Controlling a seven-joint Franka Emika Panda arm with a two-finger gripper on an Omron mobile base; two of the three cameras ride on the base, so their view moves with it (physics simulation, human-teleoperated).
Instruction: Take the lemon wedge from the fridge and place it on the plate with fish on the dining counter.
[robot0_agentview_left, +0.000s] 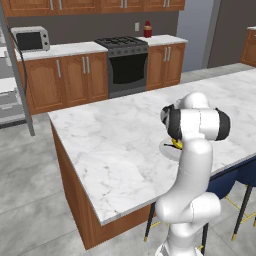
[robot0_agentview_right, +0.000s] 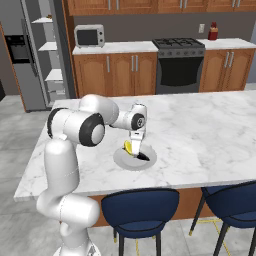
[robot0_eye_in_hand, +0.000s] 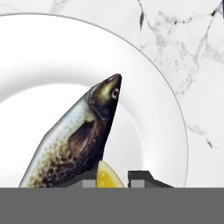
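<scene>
My gripper (robot0_eye_in_hand: 113, 180) is shut on the lemon wedge (robot0_eye_in_hand: 107, 177), a small yellow piece between the two dark fingertips (robot0_eye_in_hand: 138, 178). It hangs just over the plate with fish (robot0_eye_in_hand: 168, 118), beside the dark speckled fish (robot0_eye_in_hand: 78, 140). In the right base view the gripper (robot0_agentview_right: 135, 150) points down at the plate (robot0_agentview_right: 131, 162) on the dining counter (robot0_agentview_right: 200, 130), with the lemon wedge (robot0_agentview_right: 128, 147) yellow at its tip. The left base view shows the lemon wedge (robot0_agentview_left: 176, 144) behind my arm, over the plate (robot0_agentview_left: 166, 148). The fridge (robot0_agentview_right: 30, 75) stands open at the far left.
Blue stools (robot0_agentview_right: 140, 205) stand along the near side of the dining counter. Against the back wall are wood cabinets, a black stove (robot0_agentview_right: 178, 65) and a microwave (robot0_agentview_right: 90, 36). White fridge shelves (robot0_agentview_right: 52, 47) show beside the grey door.
</scene>
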